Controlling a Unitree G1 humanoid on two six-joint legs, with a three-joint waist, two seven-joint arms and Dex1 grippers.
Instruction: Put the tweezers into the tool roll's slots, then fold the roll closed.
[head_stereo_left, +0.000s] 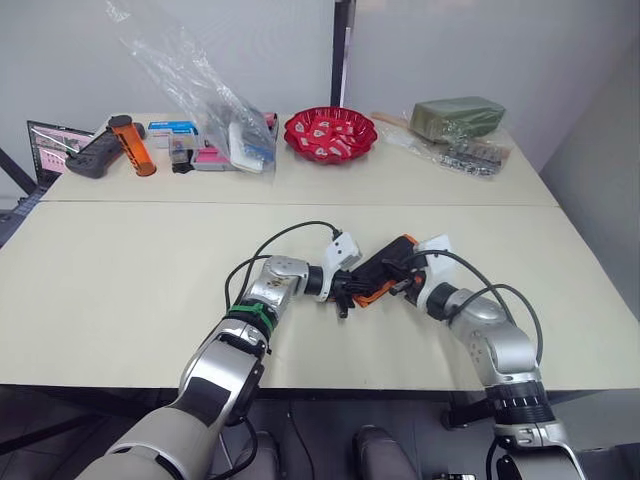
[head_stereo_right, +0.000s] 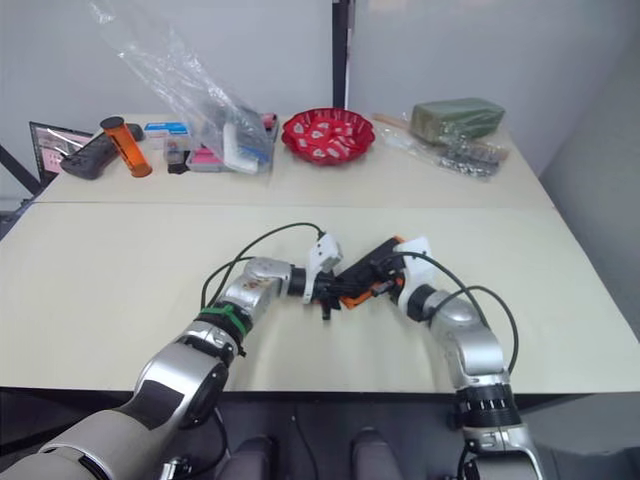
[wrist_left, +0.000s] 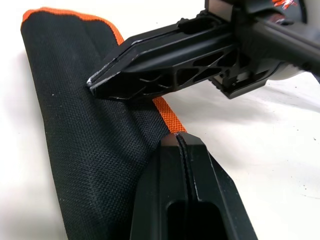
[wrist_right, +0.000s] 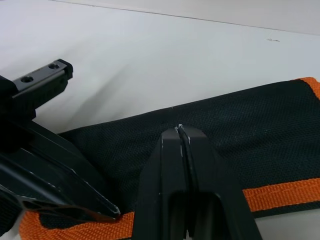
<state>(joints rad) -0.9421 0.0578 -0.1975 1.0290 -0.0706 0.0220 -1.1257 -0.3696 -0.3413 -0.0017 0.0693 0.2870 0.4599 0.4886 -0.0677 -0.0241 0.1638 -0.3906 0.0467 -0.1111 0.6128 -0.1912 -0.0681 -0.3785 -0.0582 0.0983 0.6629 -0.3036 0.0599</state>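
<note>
Tool roll (head_stereo_left: 381, 268) folded shut, lying near front edge of table (head_stereo_left: 120, 290), approx centre. L gripper (wrist_left: 181, 142) fingers pressed together, tips on roll fabric. R gripper (wrist_right: 180, 131) likewise closed, resting on roll from opposite side.

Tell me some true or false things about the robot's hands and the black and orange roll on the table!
1. The tool roll lies folded on the table. True.
2. Both grippers are wide open. False: the left gripper and the right gripper each have their fingers pressed together.
3. The red bowl sits right beside the roll. False: it is at the far side of the table.
4. Both grippers meet at the roll. True.
</note>
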